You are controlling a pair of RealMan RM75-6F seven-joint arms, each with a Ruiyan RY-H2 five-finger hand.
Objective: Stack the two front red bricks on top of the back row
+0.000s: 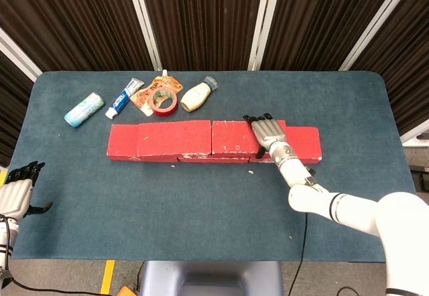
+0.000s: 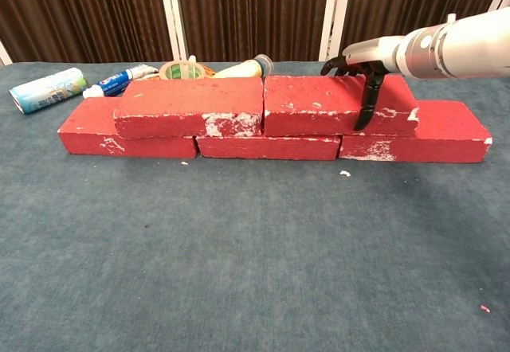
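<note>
Bricks on top: both upper bricks already sit on the back row; the left top brick (image 2: 190, 107) and the right top brick (image 2: 339, 104) lie end to end, their inner ends touching or nearly so.
Back row: three bottom bricks run along the table (image 2: 239, 240); the left one (image 2: 92, 133), the middle one (image 2: 267, 146) and the right one (image 2: 446, 133) show below and beside the upper pair.
Right hand: the right hand (image 1: 268, 134) lies palm-down over the right part of the right top brick, fingers over its far edge and thumb down its front face, so it grips that brick.
Left hand: the left hand (image 1: 19, 190) hangs at the near left table edge, well apart from the bricks, fingers spread and holding nothing.
Done: judged from how things lie, both front bricks are lifted and stacked.
Left to do: probably only letting go of the right top brick and drawing the arm clear; a small squaring-up may be wanted, though the bricks look aligned.
Risk: pulling away with the thumb hooked on the front face could drag the brick askew.
Clutter: a can (image 1: 84, 109), a tube (image 1: 125, 98), a tape roll (image 1: 163, 102) and a bottle (image 1: 196, 96) lie behind the wall, apart from it.
</note>
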